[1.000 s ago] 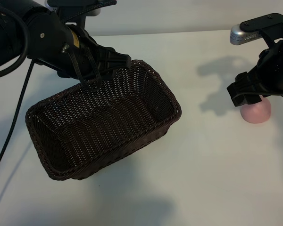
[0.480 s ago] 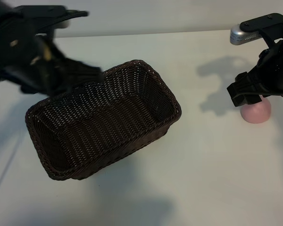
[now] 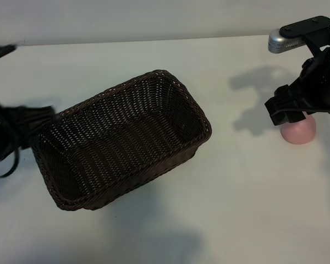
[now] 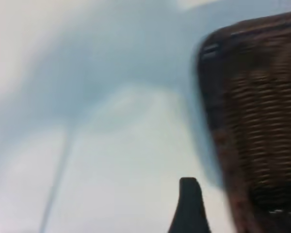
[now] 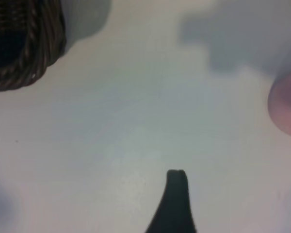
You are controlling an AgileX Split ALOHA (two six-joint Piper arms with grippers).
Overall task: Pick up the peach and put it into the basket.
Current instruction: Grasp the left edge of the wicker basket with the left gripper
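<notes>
1. Exterior view shows wide bare white table (image 3: 225, 209) in front of the basket and between the basket and the peach; that room is free for moving.
2. My left pincer (image 3: 41, 116) sits at the far left edge of the table, blurred, just beside the basket's left end and outside its rim. Its jaws are closed together and hold nothing.
3. My right pincer (image 3: 289, 114) hangs at the right side of the table, directly over the peach, pointing steeply down. Its jaws are closed together and empty; I cannot tell whether they touch the fruit.
4. The basket (image 3: 184, 93) lies at an angle across the left-centre of the table, its open top facing up. I see only its woven floor inside.
5. The peach (image 3: 300, 132) rests on the table well to the right of the basket, partly hidden under my right pincer. In the right wrist view it shows only as a pink curve at the frame's edge (image 5: 287, 108).
6. The basket is dark-brown wicker, rectangular with rounded corners, a braided rim and sloping sides. The peach is smooth, round and pale pink. The table is matte white, marked by soft shadows.
</notes>
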